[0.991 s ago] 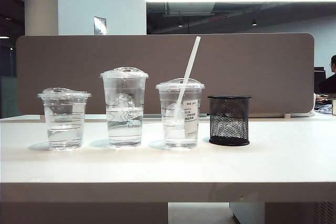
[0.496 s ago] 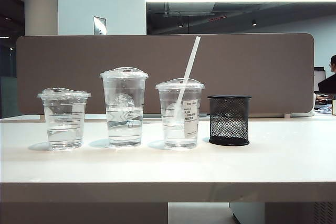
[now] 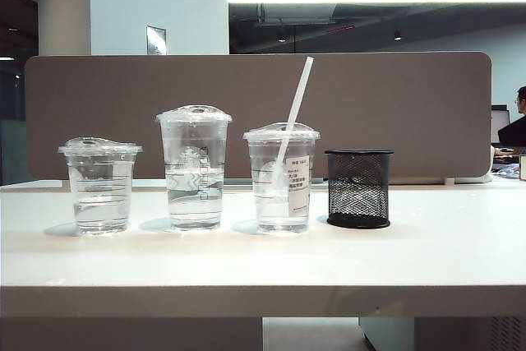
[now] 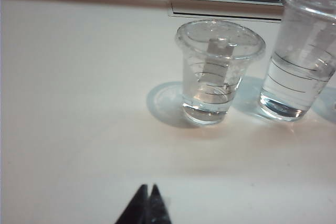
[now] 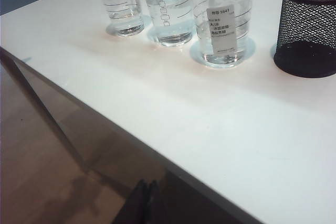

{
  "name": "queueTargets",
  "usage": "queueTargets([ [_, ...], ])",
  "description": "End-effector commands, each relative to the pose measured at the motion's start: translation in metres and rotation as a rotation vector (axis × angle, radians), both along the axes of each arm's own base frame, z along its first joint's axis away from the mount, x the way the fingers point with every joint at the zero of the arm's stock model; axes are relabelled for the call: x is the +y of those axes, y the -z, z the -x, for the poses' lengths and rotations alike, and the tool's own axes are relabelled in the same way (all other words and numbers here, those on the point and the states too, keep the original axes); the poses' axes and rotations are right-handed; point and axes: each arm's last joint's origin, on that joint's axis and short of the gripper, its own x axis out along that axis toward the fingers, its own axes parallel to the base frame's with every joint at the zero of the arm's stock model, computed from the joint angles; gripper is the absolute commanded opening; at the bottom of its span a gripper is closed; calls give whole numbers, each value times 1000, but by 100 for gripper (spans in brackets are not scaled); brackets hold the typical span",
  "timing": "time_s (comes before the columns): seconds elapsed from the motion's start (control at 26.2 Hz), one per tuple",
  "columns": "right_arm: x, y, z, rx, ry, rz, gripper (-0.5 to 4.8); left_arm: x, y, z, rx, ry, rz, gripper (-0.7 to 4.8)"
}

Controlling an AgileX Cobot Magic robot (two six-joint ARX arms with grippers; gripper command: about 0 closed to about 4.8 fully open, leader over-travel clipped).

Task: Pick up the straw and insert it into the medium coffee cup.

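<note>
The left gripper [image 4: 148, 205] was seen closed and empty over bare table [image 4: 79, 103], the right gripper [image 5: 147, 203] likewise closed beyond the table's edge. The straw [image 3: 296, 104] was found already leaning through the medium coffee cup [image 3: 282, 178] lid, well apart from both.

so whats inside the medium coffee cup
The medium coffee cup holds clear liquid and the white straw, leaning through its domed lid. The label covers part of the inside; the straw's lower end is unclear.
</note>
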Motion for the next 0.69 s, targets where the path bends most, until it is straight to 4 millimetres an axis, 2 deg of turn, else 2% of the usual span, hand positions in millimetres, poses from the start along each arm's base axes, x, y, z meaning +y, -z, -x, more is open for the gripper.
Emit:
queueTargets([
  [0.04, -2, 0, -1, 3, 19, 0, -5, 0, 0, 0, -3, 4, -3, -4],
  [0.11, -8, 0, -4, -3, 104, 4, -6, 0, 0, 0, -3, 4, -3, -4],
  [0.19, -21, 1, -11, -26, 307, 36, -5, 0, 0, 0, -3, 4, -3, -4],
  [0.42, -42, 2, -16, -63, 664, 76, -5, 0, 0, 0, -3, 4, -3, -4],
  [0.53, -41, 4, -18, -99, 739, 85, -5, 0, 0, 0, -3, 4, -3, -4],
  [0.69, -41, 4, -18, -95, 710, 80, -5, 0, -1, 0, -3, 4, -3, -4],
])
